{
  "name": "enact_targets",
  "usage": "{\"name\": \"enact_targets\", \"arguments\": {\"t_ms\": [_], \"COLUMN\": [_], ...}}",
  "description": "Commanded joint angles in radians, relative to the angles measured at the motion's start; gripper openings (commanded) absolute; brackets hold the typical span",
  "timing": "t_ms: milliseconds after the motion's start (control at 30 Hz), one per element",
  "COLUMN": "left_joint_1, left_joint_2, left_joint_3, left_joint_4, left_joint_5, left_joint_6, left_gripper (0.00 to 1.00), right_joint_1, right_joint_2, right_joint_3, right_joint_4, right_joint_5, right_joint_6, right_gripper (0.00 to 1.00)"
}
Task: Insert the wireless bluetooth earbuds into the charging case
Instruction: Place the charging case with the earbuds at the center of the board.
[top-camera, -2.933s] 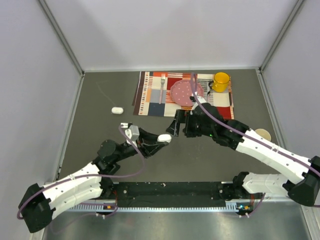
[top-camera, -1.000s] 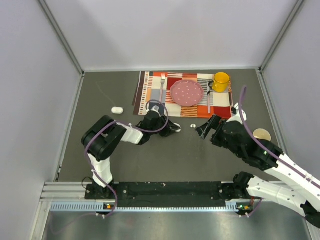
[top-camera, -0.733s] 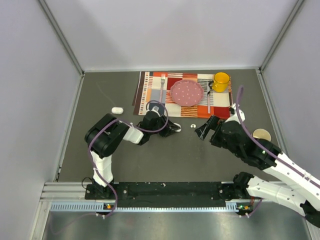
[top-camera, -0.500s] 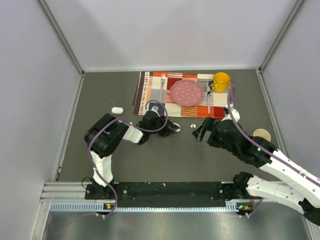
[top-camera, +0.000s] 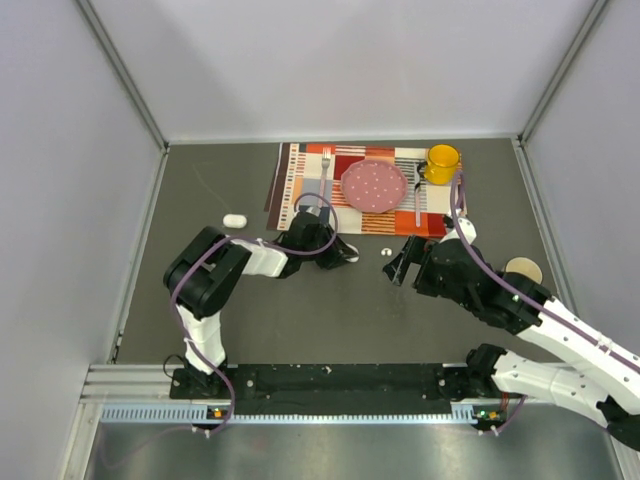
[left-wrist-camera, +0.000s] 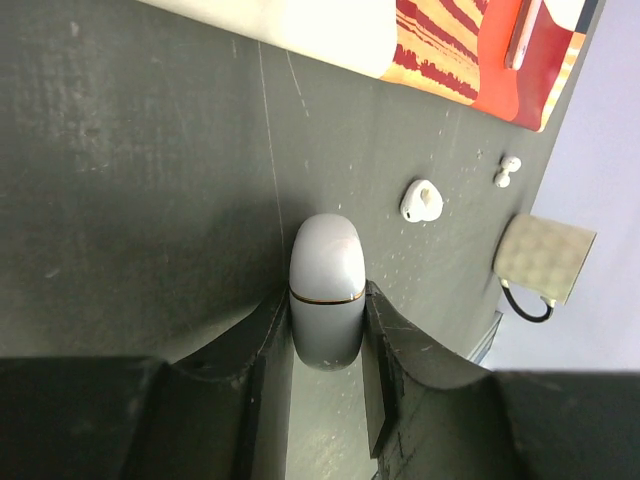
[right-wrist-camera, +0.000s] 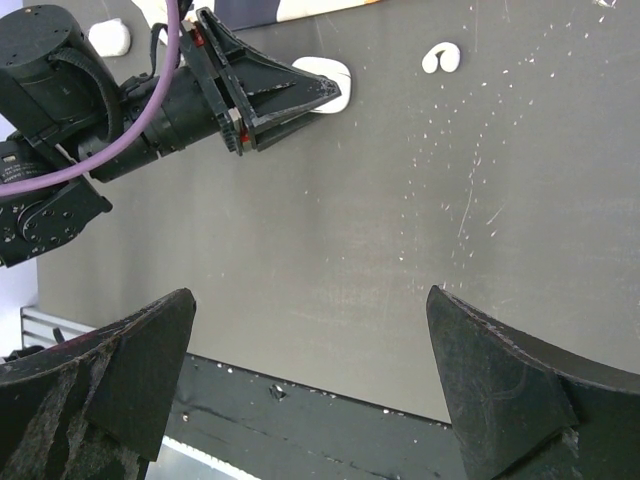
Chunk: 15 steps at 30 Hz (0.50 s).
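My left gripper lies low on the dark table, shut on a white charging case with a thin gold seam; the case is closed. The case shows at the fingertips in the right wrist view too. One rounded white earbud lies loose on the table just right of the case, also visible as earbud and earbud. A smaller stemmed earbud lies beyond it. My right gripper hovers open right next to the rounded earbud, nothing between its fingers.
A striped placemat at the back carries a fork, a pink dotted plate, a spoon and a yellow mug. A second white case lies at the left. A beige round object sits at the right.
The left arm carried the case from mid-table to beside the placemat and then stayed still. In the last second the right gripper crept left towards the rounded earbud.
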Motion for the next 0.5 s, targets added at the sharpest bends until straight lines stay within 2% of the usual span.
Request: {"name": "enact_targets", "arguments": {"t_ms": [0, 100, 467], "left_joint_1": [0.01, 0.008, 0.01], "left_joint_2": [-0.022, -0.032, -0.073], "left_joint_3": [-0.007, -0.018, -0.061], "left_joint_4": [-0.104, -0.121, -0.147], "left_joint_5": [-0.042, -0.065, -0.108], "left_joint_6": [0.038, 0.03, 0.024], "left_gripper": [0.34, 0.42, 0.44], "right_joint_1": [-0.005, -0.005, -0.005], "right_joint_2": [-0.014, -0.014, -0.02], "right_joint_3": [0.035, 0.032, 0.027], "right_joint_4": [0.006, 0.006, 0.004], "right_joint_5": [0.007, 0.009, 0.013], "right_joint_6": [-0.013, -0.009, -0.007], "right_gripper": [0.99, 0.99, 0.99]}}
